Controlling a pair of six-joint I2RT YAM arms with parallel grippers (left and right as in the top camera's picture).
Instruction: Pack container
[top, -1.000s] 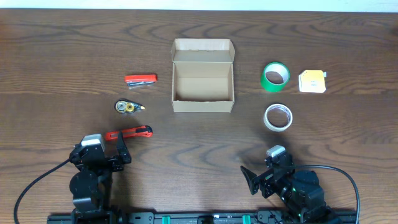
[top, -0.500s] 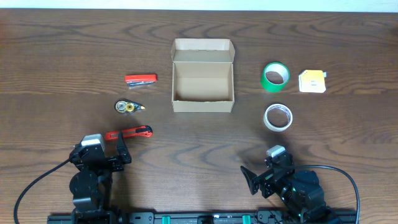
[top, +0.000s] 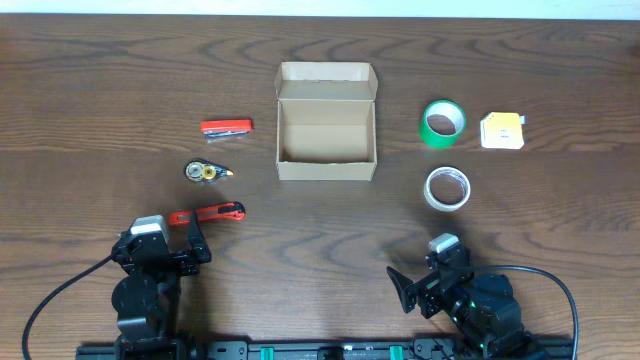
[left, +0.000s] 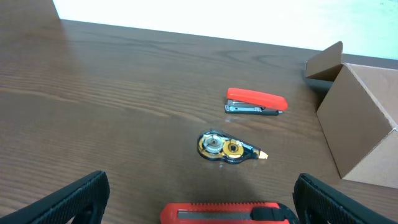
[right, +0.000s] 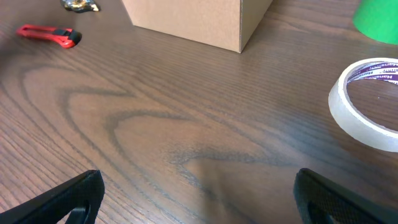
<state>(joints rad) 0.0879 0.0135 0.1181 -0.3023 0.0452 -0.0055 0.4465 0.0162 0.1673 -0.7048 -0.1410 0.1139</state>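
Observation:
The tan cardboard container (top: 326, 138) stands open in the middle of the table, lid flap (top: 327, 82) folded back; it also shows in the left wrist view (left: 360, 124) and the right wrist view (right: 199, 22). My left gripper (top: 178, 245) is open and empty near the front left, just in front of a red box cutter (top: 208, 212) (left: 227, 213). My right gripper (top: 425, 285) is open and empty at the front right, over bare wood, with a clear tape roll (top: 446, 188) (right: 367, 106) ahead of it.
A red stapler (top: 226, 127) (left: 255, 102) and a correction-tape dispenser (top: 205, 171) (left: 227, 147) lie left of the container. A green tape roll (top: 442, 122) (right: 376, 18) and a yellow-white tape measure (top: 502, 131) lie to its right.

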